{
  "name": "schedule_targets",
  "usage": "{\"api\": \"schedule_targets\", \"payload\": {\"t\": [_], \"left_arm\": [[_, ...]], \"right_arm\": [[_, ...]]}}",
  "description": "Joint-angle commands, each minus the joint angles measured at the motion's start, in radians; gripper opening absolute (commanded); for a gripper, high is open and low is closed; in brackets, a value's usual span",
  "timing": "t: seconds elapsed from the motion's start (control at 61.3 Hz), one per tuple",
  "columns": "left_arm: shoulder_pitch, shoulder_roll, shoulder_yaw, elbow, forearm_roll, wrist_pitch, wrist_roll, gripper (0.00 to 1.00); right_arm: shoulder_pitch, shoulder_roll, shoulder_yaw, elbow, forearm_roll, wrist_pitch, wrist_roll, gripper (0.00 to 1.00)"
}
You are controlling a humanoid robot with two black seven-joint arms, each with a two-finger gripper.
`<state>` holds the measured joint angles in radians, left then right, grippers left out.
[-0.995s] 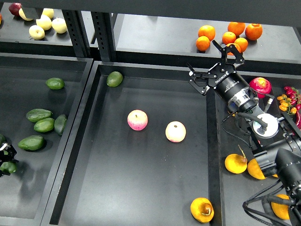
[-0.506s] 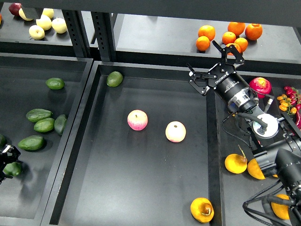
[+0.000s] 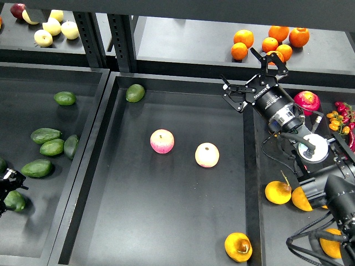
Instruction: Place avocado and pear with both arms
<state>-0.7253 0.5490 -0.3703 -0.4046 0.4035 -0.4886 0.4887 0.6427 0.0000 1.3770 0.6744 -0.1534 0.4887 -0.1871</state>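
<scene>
My left gripper (image 3: 10, 185) at left tray edge, closure unclear; avocado (image 3: 37, 168) just right, long axis sideways. Right gripper (image 3: 254, 77) spread, empty; pear (image 3: 238, 247) far below.

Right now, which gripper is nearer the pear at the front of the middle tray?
Right. The right gripper hangs open over the tray's far right corner, well behind the pear. The left gripper sits further away, across in the left tray.
</scene>
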Motion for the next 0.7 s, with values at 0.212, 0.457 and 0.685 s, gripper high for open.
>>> {"api": "schedule_targets", "payload": {"t": [0.212, 0.457, 0.685], "left_arm": [[-0.005, -0.067, -0.269, -0.008, 0.000, 0.000, 0.000, 0.82], [-0.036, -0.153, -0.449, -0.017, -0.002, 0.000, 0.000, 0.89], [-0.022, -0.245, -0.599, -0.098, -0.057, 0.000, 0.000, 0.90]], "right_arm": [[0.000, 0.000, 0.000, -0.007, 0.000, 0.000, 0.000, 1.00], [0.000, 0.000, -0.001, -0.015, 0.000, 0.000, 0.000, 1.00], [0.000, 0.000, 0.000, -0.015, 0.000, 0.000, 0.001, 1.00]]}}
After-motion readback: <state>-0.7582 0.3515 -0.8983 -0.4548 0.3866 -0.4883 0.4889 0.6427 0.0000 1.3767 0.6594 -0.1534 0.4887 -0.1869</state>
